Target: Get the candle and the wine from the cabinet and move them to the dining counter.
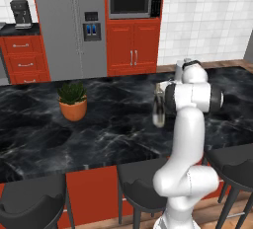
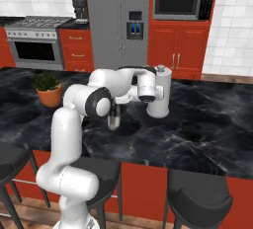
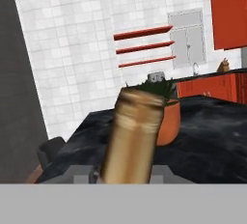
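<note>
Stretching across the room is the long black worktop point(image 1: 99, 134) with white swirls, and the white arm reaches out over it. A little green plant in an orange pot point(image 1: 73, 102) stands on the worktop, and this pot is the landmark here. In the left base view the tool point(image 1: 159, 110) hangs over the worktop, well to the right of the pot. The hand view shows the wine point(image 3: 131, 138) close up: its gold neck rises between the tool's tips, so the tool seems to be holding the bottle, though the tips are mostly hidden. The pot sits just behind the bottle there. A white jug-like thing point(image 2: 160, 95) stands on the worktop, further from the pot than the tool. Dark round stools point(image 1: 34, 201) stand along the near side. Behind the pot are a grey fridge point(image 1: 71, 25), red cupboards point(image 1: 132, 45), a microwave point(image 1: 133, 0) and white wall tiles point(image 1: 207, 16).
</note>
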### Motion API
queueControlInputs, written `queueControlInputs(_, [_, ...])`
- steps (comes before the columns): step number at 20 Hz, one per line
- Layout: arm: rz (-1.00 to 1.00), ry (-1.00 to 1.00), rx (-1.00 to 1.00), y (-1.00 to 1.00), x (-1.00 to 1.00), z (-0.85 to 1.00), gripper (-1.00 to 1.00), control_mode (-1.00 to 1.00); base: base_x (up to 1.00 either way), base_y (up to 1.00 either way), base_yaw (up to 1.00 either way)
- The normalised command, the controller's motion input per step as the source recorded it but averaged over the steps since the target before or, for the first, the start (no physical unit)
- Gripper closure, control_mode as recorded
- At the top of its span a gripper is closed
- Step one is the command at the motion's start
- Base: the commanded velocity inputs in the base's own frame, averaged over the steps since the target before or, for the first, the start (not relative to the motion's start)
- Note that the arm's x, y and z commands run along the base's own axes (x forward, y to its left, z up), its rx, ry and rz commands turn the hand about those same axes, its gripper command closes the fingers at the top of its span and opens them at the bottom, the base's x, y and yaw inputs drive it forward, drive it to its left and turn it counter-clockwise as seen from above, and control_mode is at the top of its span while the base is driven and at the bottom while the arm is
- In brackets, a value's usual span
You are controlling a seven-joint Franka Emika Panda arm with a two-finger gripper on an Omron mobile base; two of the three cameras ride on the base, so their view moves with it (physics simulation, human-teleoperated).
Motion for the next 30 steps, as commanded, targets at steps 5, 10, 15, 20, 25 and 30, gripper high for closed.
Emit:
queueControlInputs(5, [0.0,-0.07,0.0,0.0,0.18,-0.18,1.0,-1.0,0.0,0.0,0.0])
queueControlInputs(10, [0.0,-0.17,0.0,0.0,0.0,-0.06,1.0,-1.0,0.0,0.0,0.0])
queueControlInputs(15, [0.0,-0.21,0.0,0.0,0.0,0.0,1.0,-1.0,0.0,0.0,0.0])
queueControlInputs(20, [0.0,-0.16,0.0,0.0,0.0,0.0,1.0,-1.0,0.0,0.0,0.0])
queueControlInputs(25, [0.0,-0.12,0.0,0.0,0.0,-0.1,1.0,-1.0,0.0,0.0,0.0])
queueControlInputs(30, [0.0,-0.02,0.0,0.04,0.0,-0.27,1.0,-1.0,0.0,0.0,0.0])
